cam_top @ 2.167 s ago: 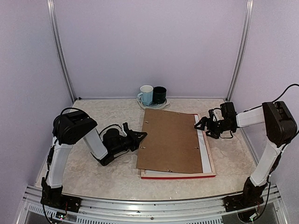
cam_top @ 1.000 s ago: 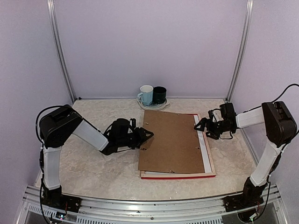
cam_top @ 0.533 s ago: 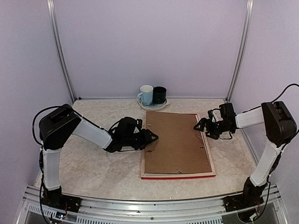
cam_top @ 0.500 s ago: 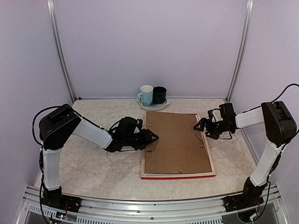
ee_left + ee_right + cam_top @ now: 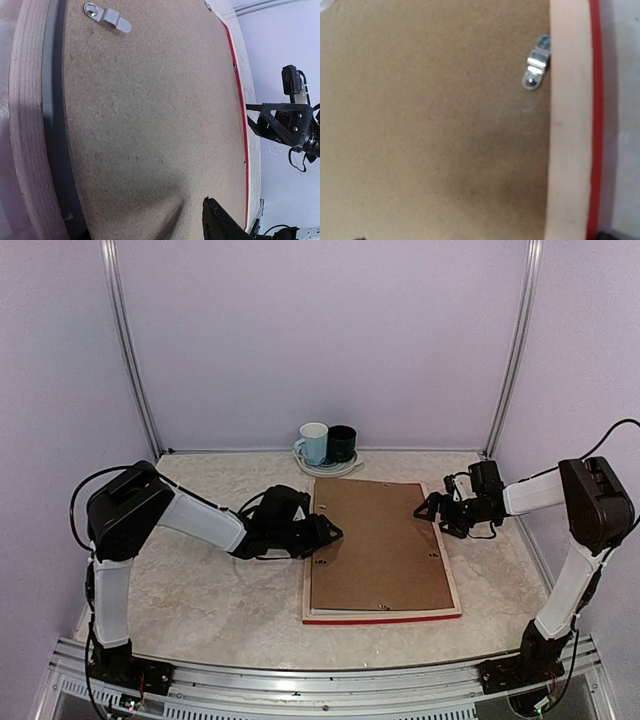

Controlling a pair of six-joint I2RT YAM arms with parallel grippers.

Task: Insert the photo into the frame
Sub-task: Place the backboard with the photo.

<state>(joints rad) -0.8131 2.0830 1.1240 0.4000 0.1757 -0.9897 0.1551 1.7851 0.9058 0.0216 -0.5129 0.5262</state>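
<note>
The frame (image 5: 448, 575) lies face down in mid-table, its red edge showing at the front and its pale wood back up. A brown backing board (image 5: 378, 545) lies square inside it. The photo is hidden. My left gripper (image 5: 333, 532) is low over the board's left edge. In the left wrist view one fingertip (image 5: 217, 222) hovers above the board (image 5: 150, 110), beside the wood rail (image 5: 27, 125), and nothing is in its grasp. My right gripper (image 5: 427, 510) is open and empty over the frame's right rail (image 5: 567, 125) and the board (image 5: 430, 110).
A pale mug (image 5: 313, 443) and a dark mug (image 5: 342, 443) stand on a plate right behind the frame's far left corner. Small metal turn clips (image 5: 107, 17) (image 5: 536, 70) sit on the board near the rails. The enclosure's walls and posts ring the table.
My left gripper has moved right, along with the board's left edge. The board has slid right and now sits square in the frame, covering the white strip. The right arm has barely moved.
</note>
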